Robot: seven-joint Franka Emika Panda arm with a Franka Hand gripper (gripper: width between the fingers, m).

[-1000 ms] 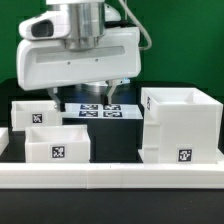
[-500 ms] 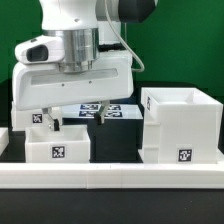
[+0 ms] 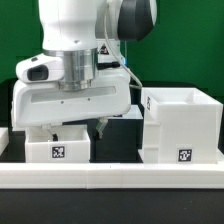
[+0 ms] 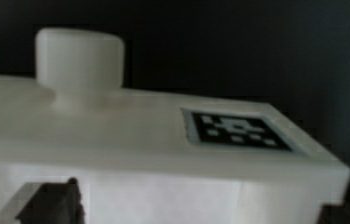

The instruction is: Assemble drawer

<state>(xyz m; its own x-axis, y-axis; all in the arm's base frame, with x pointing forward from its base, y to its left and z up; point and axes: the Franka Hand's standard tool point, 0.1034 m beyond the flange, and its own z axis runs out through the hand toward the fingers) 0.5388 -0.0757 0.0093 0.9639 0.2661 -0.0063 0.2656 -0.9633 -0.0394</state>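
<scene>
White plastic tray [image 3: 57, 150], near side on the exterior view's left, has the gripper [image 3: 76, 127] astride its right wall, fingers spread wide, holding nothing.

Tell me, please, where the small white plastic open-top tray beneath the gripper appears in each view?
Exterior view: the small white plastic tray sits at the front, on the exterior view's left, just under the gripper.
Wrist view: apparently the same tray, filling the frame close up, with its rounded knob standing out.
Shared landmark: a black-and-white square tag on the tray's wall, possibly on different faces.
</scene>
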